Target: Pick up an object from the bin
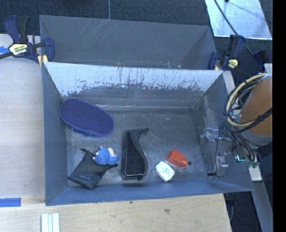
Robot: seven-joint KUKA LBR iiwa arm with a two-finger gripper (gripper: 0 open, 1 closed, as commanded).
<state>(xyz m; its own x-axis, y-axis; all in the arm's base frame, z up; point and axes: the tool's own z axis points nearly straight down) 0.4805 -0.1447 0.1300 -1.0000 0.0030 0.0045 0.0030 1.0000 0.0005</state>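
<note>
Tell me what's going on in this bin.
The robot arm reaches in from the right, and its gripper is low by the right wall of the grey bin. No object shows in its grasp. Nearest to it lie a small red block and a white rounded piece. Further left are a black curved piece, a small blue toy and a dark blue oval pad.

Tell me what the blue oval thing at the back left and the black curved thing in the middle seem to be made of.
The blue oval thing looks soft, perhaps fabric or foam: its surface is matt and even, without glints. The black curved thing is probably hard plastic: its raised rim catches pale highlights, so the finish seems semi-glossy.
</note>
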